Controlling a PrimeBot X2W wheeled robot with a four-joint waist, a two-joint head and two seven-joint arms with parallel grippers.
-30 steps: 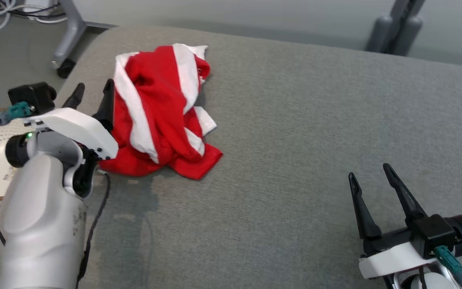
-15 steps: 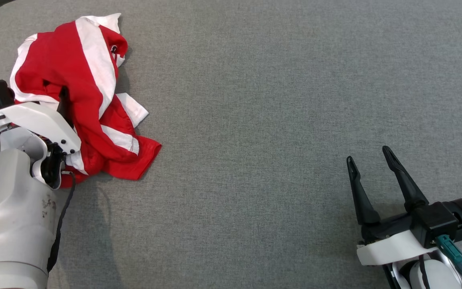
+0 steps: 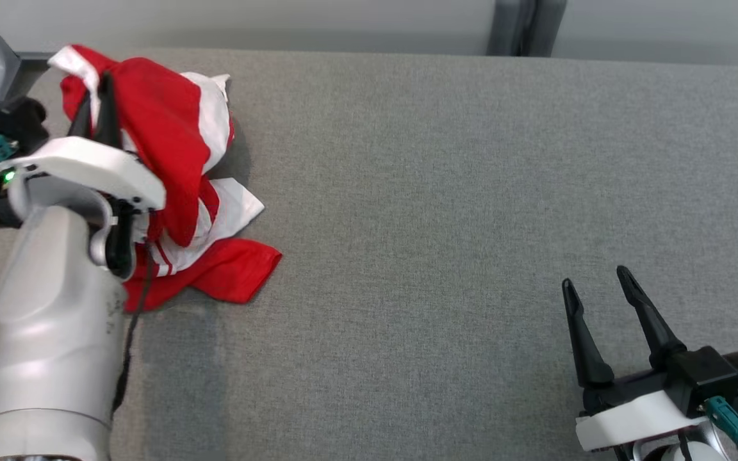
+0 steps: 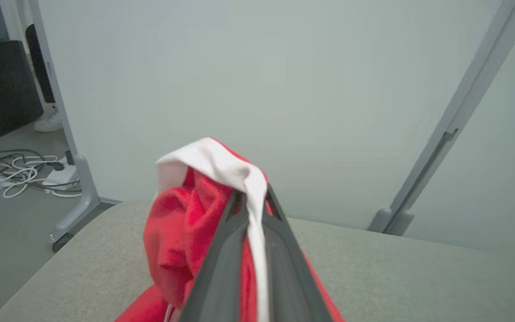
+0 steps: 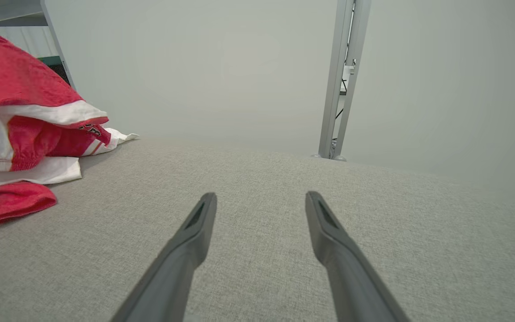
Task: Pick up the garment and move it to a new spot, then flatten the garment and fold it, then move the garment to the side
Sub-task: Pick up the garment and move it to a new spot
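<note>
Left pincer is clenched on a fold of the red-and-white striped garment. In the left wrist view a white band of cloth runs up between the two fingers, and the fabric bunches over their tips. Right pincer is released, with its fingers spread and nothing between them. It hovers low over bare grey surface, well apart from the garment.

Progress, as judged: the first step is under way. The garment is gripped and its upper part is raised, while its lower folds rest on the far left corner of the surface. Carrying it to a new spot, flattening, folding and moving it aside all remain.

Not determinable: which part of the garment is pinched, whether collar, sleeve or hem. The left forearm covers the garment's near-left edge in the head view. A small dark print on the cloth in the right wrist view is too small to read.
</note>
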